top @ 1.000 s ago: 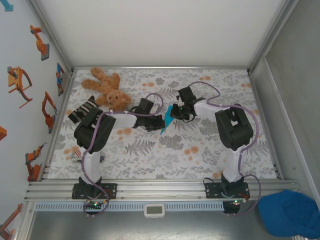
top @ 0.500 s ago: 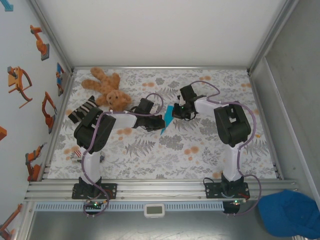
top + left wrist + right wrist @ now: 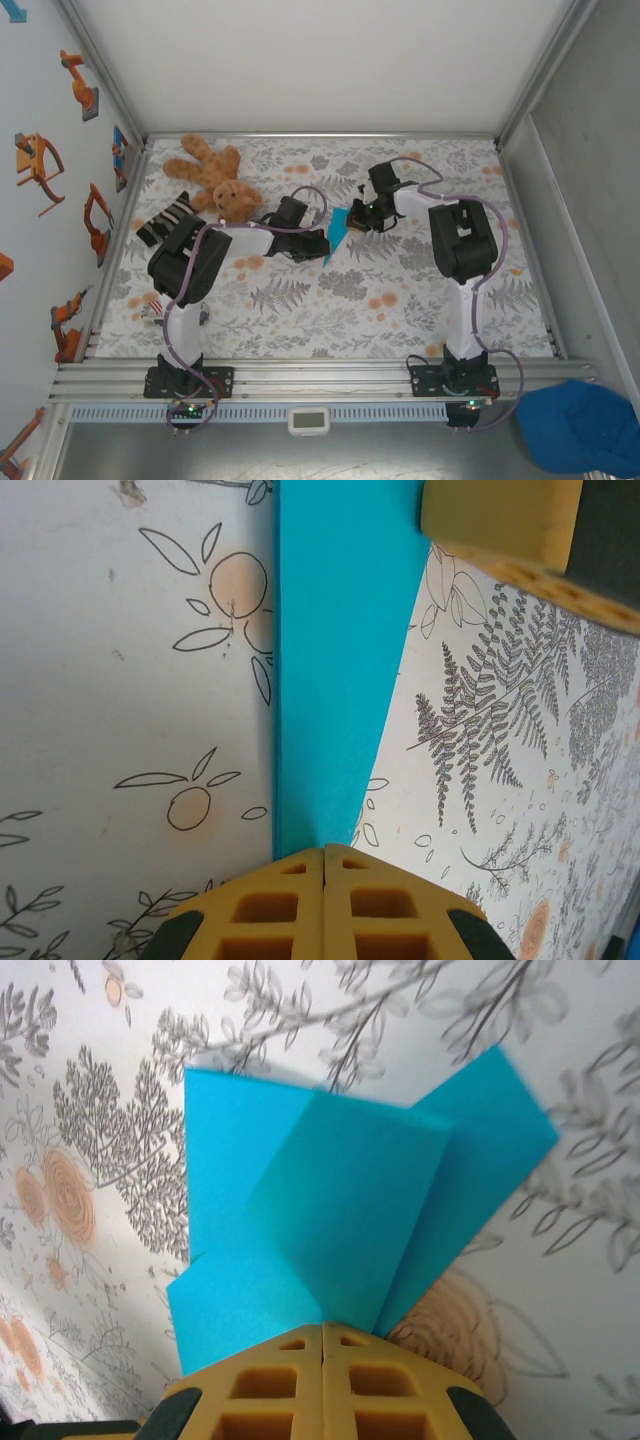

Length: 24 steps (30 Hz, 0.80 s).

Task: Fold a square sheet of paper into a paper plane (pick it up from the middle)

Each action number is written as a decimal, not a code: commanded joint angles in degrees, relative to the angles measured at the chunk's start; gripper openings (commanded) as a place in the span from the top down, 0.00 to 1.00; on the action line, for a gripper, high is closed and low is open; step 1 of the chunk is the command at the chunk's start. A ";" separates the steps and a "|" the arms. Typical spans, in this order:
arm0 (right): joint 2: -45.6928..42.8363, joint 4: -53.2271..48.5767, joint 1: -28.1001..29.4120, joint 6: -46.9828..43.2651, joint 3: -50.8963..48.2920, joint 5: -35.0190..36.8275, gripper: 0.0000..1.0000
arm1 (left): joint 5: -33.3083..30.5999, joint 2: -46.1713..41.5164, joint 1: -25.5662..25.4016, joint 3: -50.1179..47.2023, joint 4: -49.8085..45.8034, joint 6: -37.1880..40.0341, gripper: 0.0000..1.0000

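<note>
Pinching the folded cyan sheet of paper [image 3: 335, 232] at its 7 o'clock end with the left gripper [image 3: 325, 855], jaws closed tight. Clamping its 1 o'clock end likewise with the right gripper [image 3: 325, 1328]. Held mid-table over the floral tablecloth [image 3: 330, 300]; teddy bear [image 3: 213, 180] at 10 o'clock, blue cap [image 3: 578, 425] off the table at 4 o'clock.

Left arm [image 3: 190, 262]: we see it reaching forward, forearm turned inward to the right.
Left gripper [image 3: 318, 243]: jaws pressed together, pinching the square sheet of paper [image 3: 330, 680].
Right arm [image 3: 458, 245]: we see it stretched forward, forearm angled left.
Right gripper [image 3: 352, 222]: jaws closed tight on the same sheet.
</note>
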 commanded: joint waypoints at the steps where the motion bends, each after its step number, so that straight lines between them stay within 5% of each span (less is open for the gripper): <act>1: 2.91 -0.29 -3.38 -1.82 2.64 7.07 1.00 | -1.19 2.13 -0.43 -2.49 -9.16 1.60 1.00; 19: 10.62 -0.37 -8.59 -1.40 12.42 3.87 1.00 | -1.18 2.47 -0.70 -1.98 -10.45 1.95 1.00; 24: 6.50 -0.09 -9.82 -0.48 13.45 3.25 1.00 | -1.67 2.33 -0.71 -1.43 -10.85 2.02 1.00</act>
